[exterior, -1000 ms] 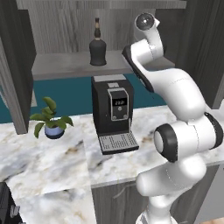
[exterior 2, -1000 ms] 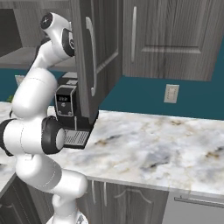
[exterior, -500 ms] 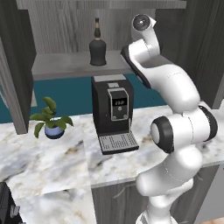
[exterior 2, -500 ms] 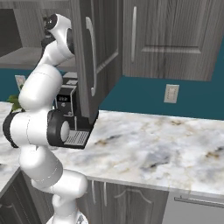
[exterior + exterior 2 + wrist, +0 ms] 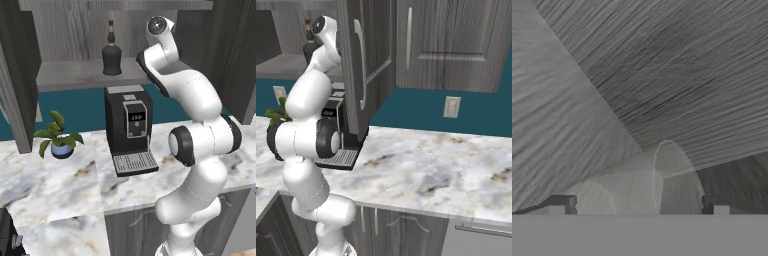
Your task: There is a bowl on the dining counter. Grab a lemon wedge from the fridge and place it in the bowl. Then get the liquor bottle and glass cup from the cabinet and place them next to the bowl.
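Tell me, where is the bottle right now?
The bottle stands upright on the open cabinet's shelf in the left base view, above the coffee machine and left of the arm.

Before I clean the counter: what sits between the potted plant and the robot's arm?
In the left base view, the black coffee machine stands on the marble counter between the potted plant and the arm.

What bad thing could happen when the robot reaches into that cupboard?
The gripper is open, with a see-through glass cup between its tips; closing off-centre might tip the cup. The liquor bottle stands on the same shelf, so a wide arm swing could knock it down onto the coffee machine below.
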